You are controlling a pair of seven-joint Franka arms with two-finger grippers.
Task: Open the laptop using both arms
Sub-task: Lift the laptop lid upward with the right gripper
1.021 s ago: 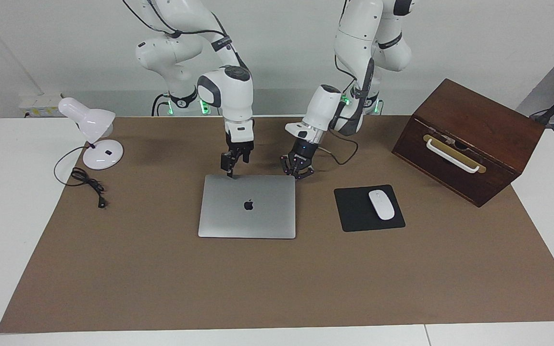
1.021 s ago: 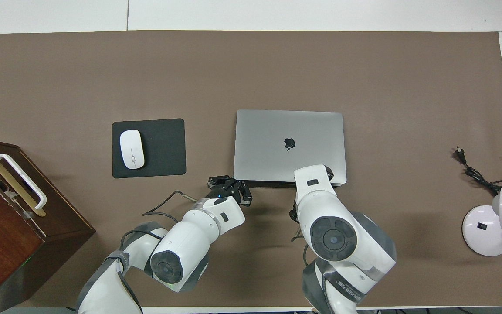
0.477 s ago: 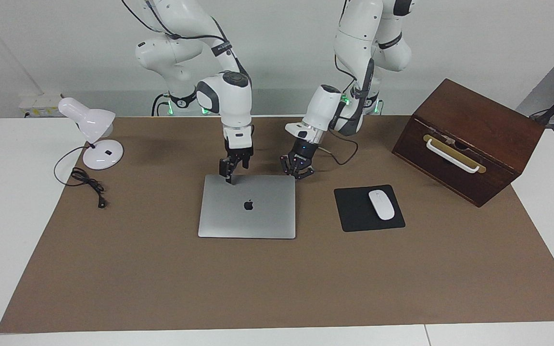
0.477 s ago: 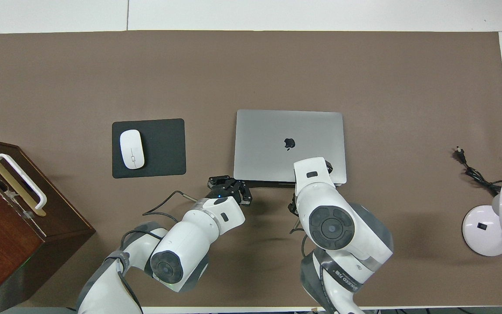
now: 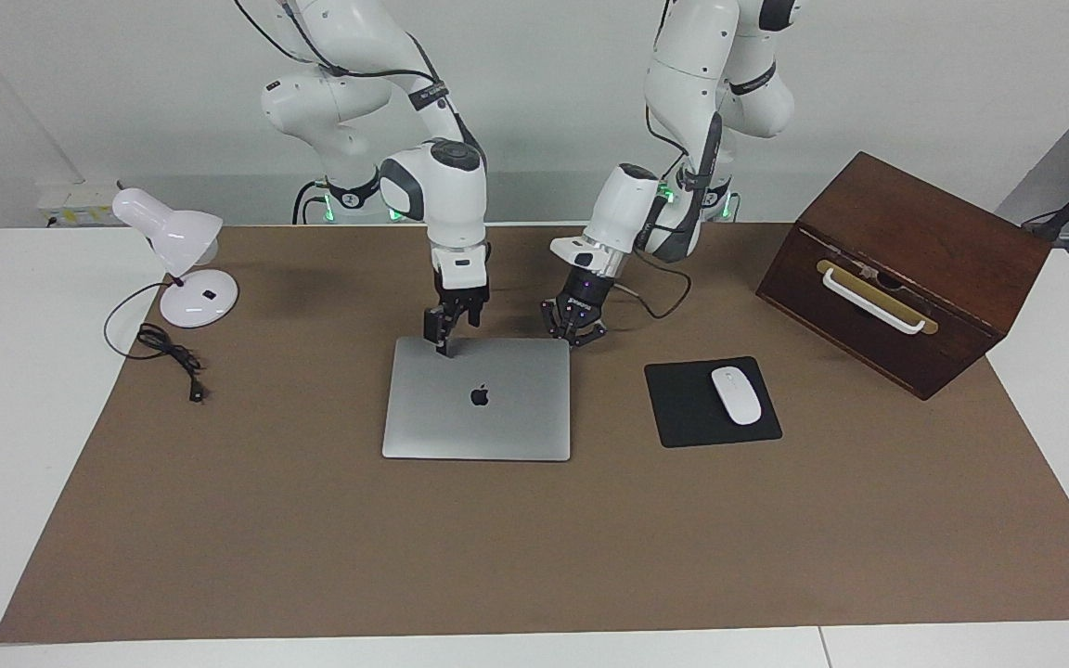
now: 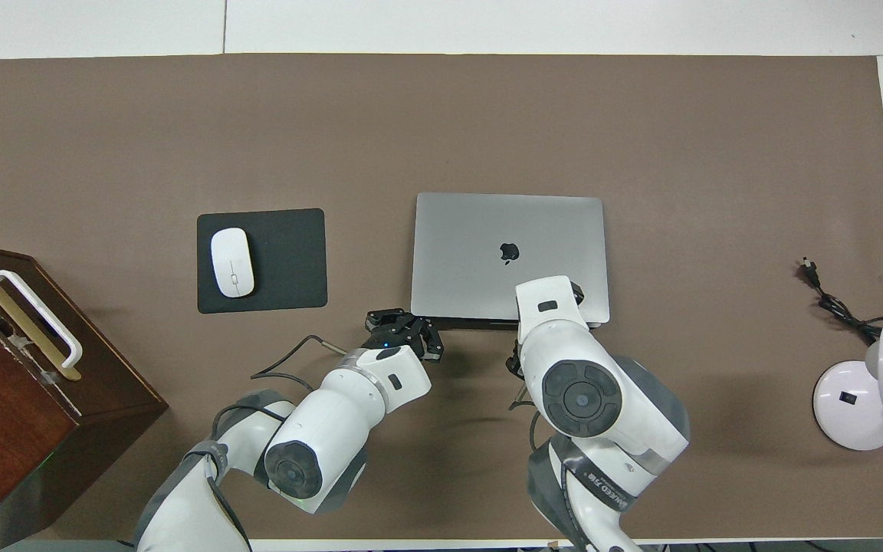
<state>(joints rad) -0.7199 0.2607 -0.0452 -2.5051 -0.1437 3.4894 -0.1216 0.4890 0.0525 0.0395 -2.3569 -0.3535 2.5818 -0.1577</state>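
The silver-grey laptop (image 5: 479, 408) lies shut and flat on the brown mat, with the apple logo up; it also shows in the overhead view (image 6: 487, 238). My right gripper (image 5: 444, 340) points down at the lid's edge nearest the robots, toward the right arm's end, and hovers a little above it. In the overhead view it is hidden under its own wrist (image 6: 553, 307). My left gripper (image 5: 574, 332) is open and low at the laptop's nearest corner toward the left arm's end, just off the lid; it also shows in the overhead view (image 6: 403, 328).
A black mouse pad (image 5: 683, 413) with a white mouse (image 5: 736, 395) lies beside the laptop toward the left arm's end. A dark wooden box (image 5: 906, 269) with a white handle stands at that end. A white desk lamp (image 5: 177, 250) and its cord (image 5: 168, 357) are at the right arm's end.
My right gripper has shifted slightly from the laptop's nearest edge to over the lid. The left gripper and the laptop have not visibly moved.
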